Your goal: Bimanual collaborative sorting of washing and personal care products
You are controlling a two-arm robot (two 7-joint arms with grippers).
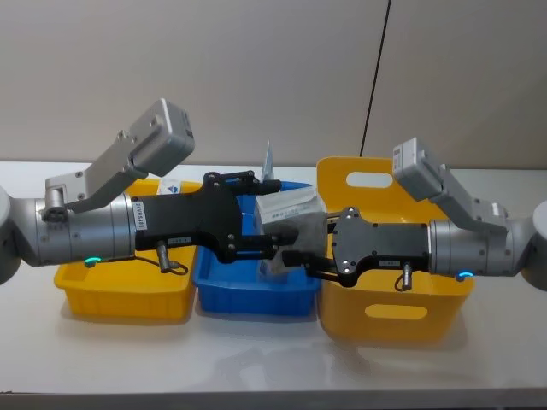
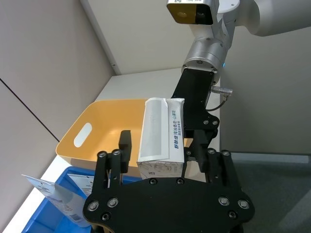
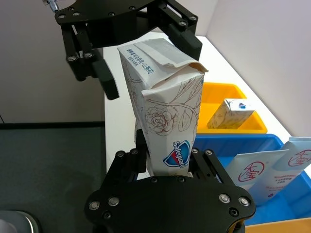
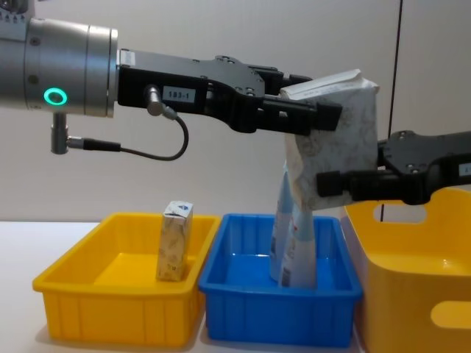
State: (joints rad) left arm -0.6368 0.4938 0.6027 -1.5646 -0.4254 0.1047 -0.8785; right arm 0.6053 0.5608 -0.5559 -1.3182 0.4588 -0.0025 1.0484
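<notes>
- Head view: the two arms meet over the blue tray (image 1: 256,295). The left gripper (image 1: 275,213) and the right gripper (image 1: 306,237) face each other with a carton (image 1: 291,207) between them. A low yellow tray (image 1: 120,295) sits on the robot's left and a tall yellow bin (image 1: 393,318) on its right.
- Left wrist view: the carton lies lengthwise between the left gripper's fingers. One finger (image 2: 125,143) stands apart from the carton's side, so this gripper is spread and no longer gripping.
- Right wrist view: the right gripper is clenched on the carton's lower end, and the gable top points toward the left gripper, whose fingers straddle it. Beyond, a second carton (image 3: 231,114) stands in the low yellow tray, and tubes (image 3: 262,174) lean in the blue tray.
- Chest view: the carton hangs in the air above the blue tray and the tubes, clear of both. The left fingers are at its top and the right fingers lower down its side.
- Step in hand, as I judge it: a handover from left to right, midway. Next, the left gripper must draw clear of the gable end while the right one holds on. The right one can then carry the carton across to the tall yellow bin, keeping above the tubes.
</notes>
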